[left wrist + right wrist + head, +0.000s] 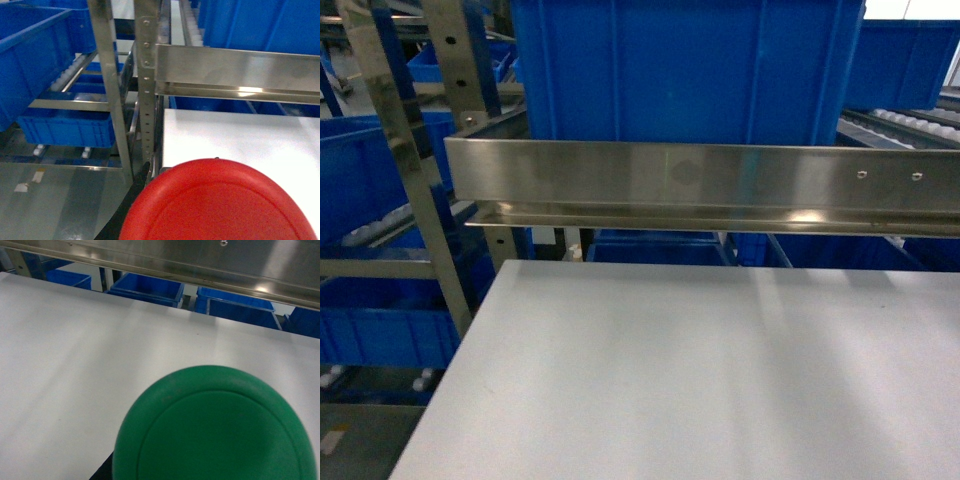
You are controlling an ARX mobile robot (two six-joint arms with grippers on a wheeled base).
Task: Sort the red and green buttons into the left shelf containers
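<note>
Ahead, steel rail (700,185) before blue bin (685,70)

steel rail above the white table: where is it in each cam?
Head: the steel rail spans the middle, left to right.
Left wrist: upper right, running off the right edge, behind the red button.
Right wrist: a strip along the top edge, beyond the green button.
Shared landmark: the white table below the rail.

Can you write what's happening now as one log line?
left cam: red button close-up | right cam: green button close-up | grippers: unseen | table: no buttons in head view
</note>
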